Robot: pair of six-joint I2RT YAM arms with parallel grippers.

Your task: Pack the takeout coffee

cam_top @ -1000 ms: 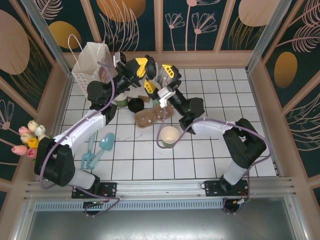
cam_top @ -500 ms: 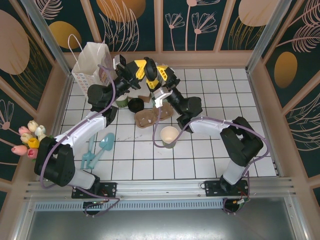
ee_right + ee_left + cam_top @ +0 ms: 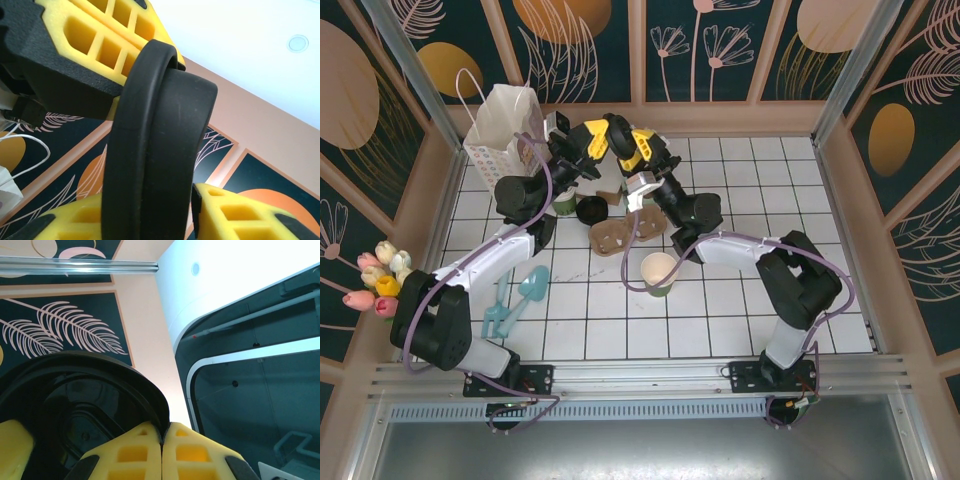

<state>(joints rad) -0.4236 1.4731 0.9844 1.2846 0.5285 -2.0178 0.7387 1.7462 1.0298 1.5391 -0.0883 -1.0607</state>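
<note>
Surrounding lid (image 3: 150, 140): bag (image 3: 505, 120), carrier (image 3: 620, 232), cup stack (image 3: 660, 272).

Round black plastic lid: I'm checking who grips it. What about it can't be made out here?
- Right wrist view: the right fingers are cut off by the bottom edge, so whether they press the round black plastic lid is unclear.
- Left wrist view: the left fingers and the frame edges hide the lid's lower part.
- Top view: both sets of fingers partly cover it.
</note>
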